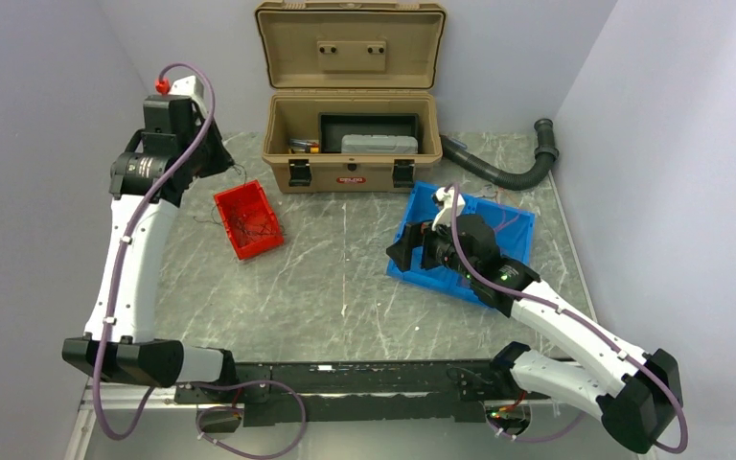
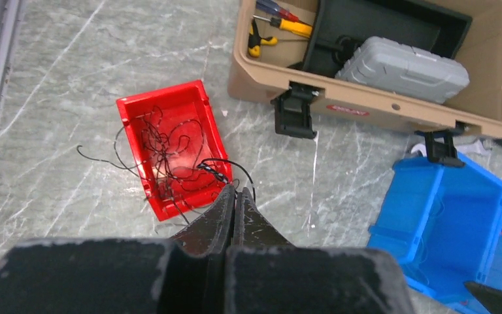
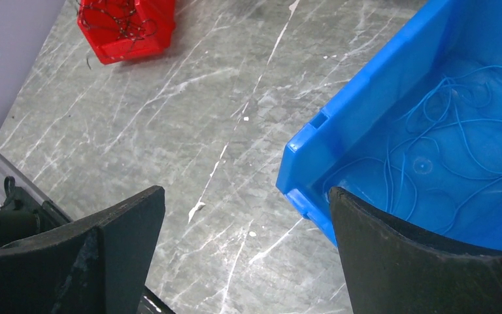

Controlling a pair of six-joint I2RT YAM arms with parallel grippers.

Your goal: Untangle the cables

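Black, hair-thin cables lie loosely tangled in the red bin at 10 o'clock on the worktop. A few strands spill over its left rim onto the marble. The blue bin is at 3 o'clock, the open tan toolbox at 12 and the black hose at 1–2, against the wall. The right pincer is over the blue bin's left edge. There is wide bare worktop between the bins and toward 6; walls are close on both sides.

Left wrist view: the left pincer is closed, tips pressed together, and a twisted black strand runs up into them from the red bin at 10 o'clock. Loose strands trail out of that bin toward 9. Bare worktop at 9–11, toolbox at 1, blue bin at 4.

Right wrist view: the right pincer gapes wide with nothing between its fingers. Thin blue cables lie in loose loops on the blue bin's floor at 2–3 o'clock. The right finger overlaps the bin's near corner; the left finger is over bare worktop. The red bin is far off at 11.
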